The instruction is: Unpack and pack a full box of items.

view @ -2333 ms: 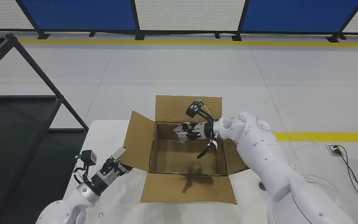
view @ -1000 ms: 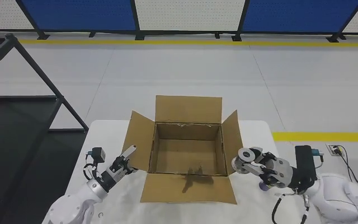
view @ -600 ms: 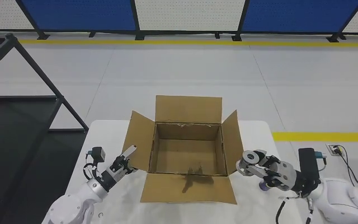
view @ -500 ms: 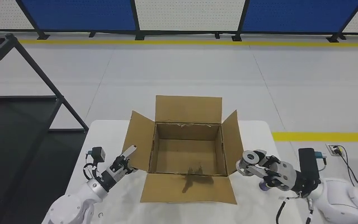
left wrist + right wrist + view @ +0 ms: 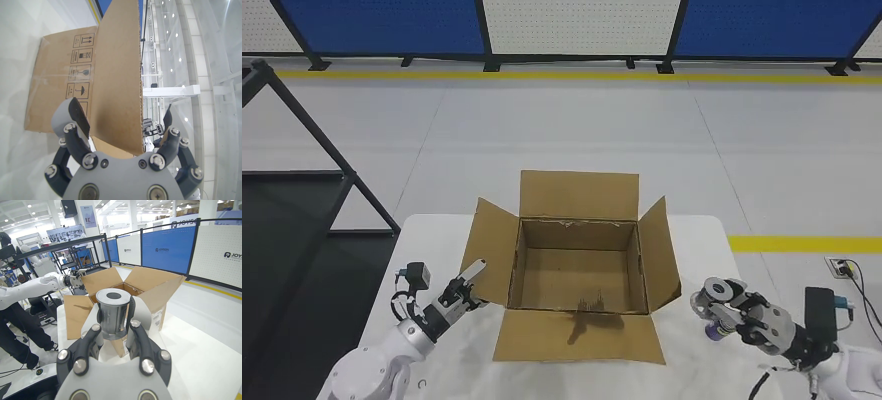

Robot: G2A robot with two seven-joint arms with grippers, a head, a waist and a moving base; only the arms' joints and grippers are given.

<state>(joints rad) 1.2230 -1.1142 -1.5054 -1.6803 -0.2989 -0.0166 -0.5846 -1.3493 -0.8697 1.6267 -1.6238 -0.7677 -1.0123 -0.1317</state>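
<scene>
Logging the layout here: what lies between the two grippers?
In the top view, the open cardboard box sits between the left gripper and the right gripper, which holds a grey cylinder.

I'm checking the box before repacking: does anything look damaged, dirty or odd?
Yes: a dark smudge on the cardboard box floor near the front, running onto the front flap. Nothing hangs above to shade it, so it looks like a stain.

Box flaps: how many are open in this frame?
4. Far flap, near flap, left flap by the left claw, right flap nearer the right claw. None looks hidden.
</scene>
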